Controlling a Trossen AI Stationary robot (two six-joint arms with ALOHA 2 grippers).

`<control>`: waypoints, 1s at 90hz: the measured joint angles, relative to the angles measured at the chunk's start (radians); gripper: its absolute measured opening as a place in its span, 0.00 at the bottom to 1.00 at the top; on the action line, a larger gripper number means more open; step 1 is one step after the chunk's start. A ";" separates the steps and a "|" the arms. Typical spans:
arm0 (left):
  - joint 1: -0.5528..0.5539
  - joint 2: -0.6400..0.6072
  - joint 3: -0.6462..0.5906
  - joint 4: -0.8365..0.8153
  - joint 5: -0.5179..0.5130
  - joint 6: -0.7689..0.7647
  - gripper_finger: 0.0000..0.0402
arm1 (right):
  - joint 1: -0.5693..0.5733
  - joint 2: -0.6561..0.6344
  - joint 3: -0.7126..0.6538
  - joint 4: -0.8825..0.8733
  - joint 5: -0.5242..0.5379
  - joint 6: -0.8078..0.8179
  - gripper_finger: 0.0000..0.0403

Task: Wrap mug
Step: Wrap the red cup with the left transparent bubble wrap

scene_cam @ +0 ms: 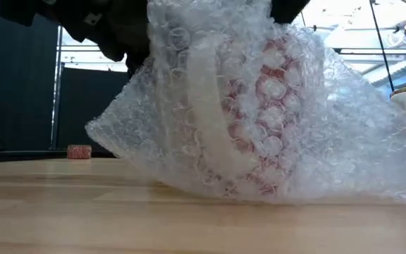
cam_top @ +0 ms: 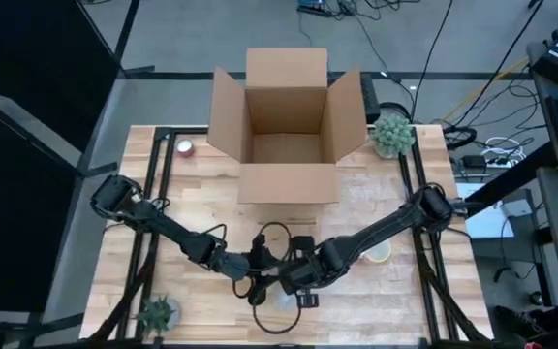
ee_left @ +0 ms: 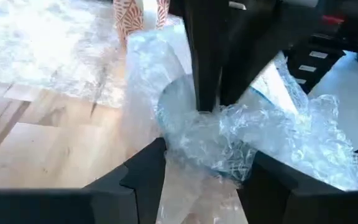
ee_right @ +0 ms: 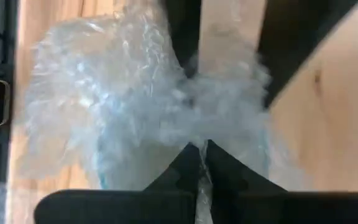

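A mug [scene_cam: 259, 113] with a red and white pattern stands on the wooden table, near its front edge, under clear bubble wrap [scene_cam: 189, 141]. The wrap's skirt spreads on the tabletop around it. My right gripper [ee_right: 204, 146] is shut on wrap gathered above the mug. My left gripper [ee_left: 207, 180] is open, with one finger on either side of the same bunch of wrap [ee_left: 216, 137]. In the high view both grippers meet over the bundle [cam_top: 279, 289]. The wrap blurs the mug's rim. My right gripper pinches the bunched bubble wrap [ee_right: 211, 127] between its two fingers, several crumpled layers together, above the mug's mouth. Its fingers [ee_left: 207, 74] come down at the bunch from above. The wrapped mug rests on the table below. Whether my left gripper's fingers touch the wrap, I cannot tell.
An open cardboard box [cam_top: 284, 126] stands at the table's far middle. A small red thing [cam_top: 184, 147] lies at far left, small plants stand at far right [cam_top: 392, 134] and near left [cam_top: 158, 312]. Another cup [cam_top: 381, 254] and a loose wrap sheet [ee_left: 42, 50] lie to the right.
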 joint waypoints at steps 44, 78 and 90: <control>-0.001 0.002 -0.003 0.015 0.004 0.003 0.40 | 0.000 -0.004 0.001 0.164 0.057 -0.015 0.00; 0.001 0.003 -0.002 0.021 0.004 0.005 0.40 | 0.009 0.125 0.001 0.102 0.021 0.039 0.00; 0.000 -0.002 0.001 0.012 0.001 0.005 0.40 | 0.012 0.123 0.001 0.087 0.021 0.042 0.00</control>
